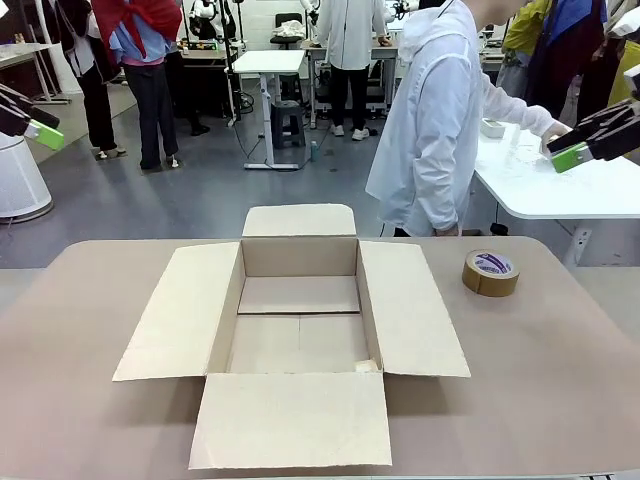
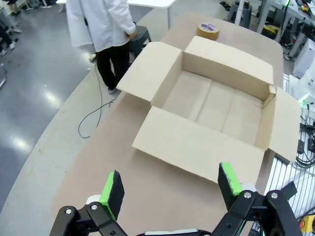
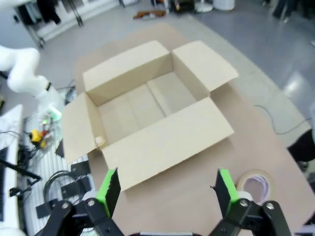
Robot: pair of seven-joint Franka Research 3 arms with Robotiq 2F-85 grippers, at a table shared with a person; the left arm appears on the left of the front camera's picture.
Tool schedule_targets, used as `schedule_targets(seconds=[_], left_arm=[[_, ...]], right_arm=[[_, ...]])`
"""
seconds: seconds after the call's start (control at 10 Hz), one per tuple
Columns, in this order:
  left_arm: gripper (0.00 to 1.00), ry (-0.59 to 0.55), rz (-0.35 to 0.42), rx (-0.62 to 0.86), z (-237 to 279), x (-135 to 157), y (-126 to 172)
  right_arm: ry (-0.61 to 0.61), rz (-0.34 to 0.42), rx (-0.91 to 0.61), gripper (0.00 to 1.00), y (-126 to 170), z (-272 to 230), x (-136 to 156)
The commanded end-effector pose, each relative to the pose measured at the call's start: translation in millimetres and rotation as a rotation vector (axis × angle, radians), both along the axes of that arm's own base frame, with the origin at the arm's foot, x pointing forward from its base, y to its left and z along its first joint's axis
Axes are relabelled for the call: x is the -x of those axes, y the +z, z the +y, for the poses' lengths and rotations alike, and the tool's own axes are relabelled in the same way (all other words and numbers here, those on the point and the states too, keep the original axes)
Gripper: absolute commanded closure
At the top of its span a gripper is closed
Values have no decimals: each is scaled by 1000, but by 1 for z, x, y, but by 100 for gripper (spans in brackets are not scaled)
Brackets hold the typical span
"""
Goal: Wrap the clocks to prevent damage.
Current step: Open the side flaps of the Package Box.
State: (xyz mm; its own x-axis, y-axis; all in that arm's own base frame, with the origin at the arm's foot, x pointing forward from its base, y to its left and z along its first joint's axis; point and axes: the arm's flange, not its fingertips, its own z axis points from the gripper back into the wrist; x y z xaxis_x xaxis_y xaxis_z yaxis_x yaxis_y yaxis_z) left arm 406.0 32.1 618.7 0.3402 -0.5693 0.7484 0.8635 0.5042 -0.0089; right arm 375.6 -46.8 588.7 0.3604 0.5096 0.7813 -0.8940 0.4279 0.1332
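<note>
Cardboard box [image 1: 298, 335] sits open mid-table [image 1: 540, 380], tape roll [image 1: 490, 273] at its far right; left gripper [image 2: 170, 189] and right gripper [image 3: 167, 189] hover empty, jaws spread wide.

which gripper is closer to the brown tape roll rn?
Right. The right gripper hangs above and right of the round brown tape roll; the left gripper hangs at the far left, across the open brown cardboard box.
</note>
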Motion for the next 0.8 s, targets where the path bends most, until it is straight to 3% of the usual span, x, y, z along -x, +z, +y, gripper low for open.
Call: schedule_targets(seconds=[0.0,0.4,0.7], left_arm=[[0,13,-31,-9,5,10,0],[0,83,-22,-54,26,22,-3],[0,68,-16,-20,25,12,4]], right_arm=[[-14,-22,-43,0,-4,-9,14],[-103,-27,-54,0,-7,-31,32],[-63,-2,-30,0,0,-34,23]])
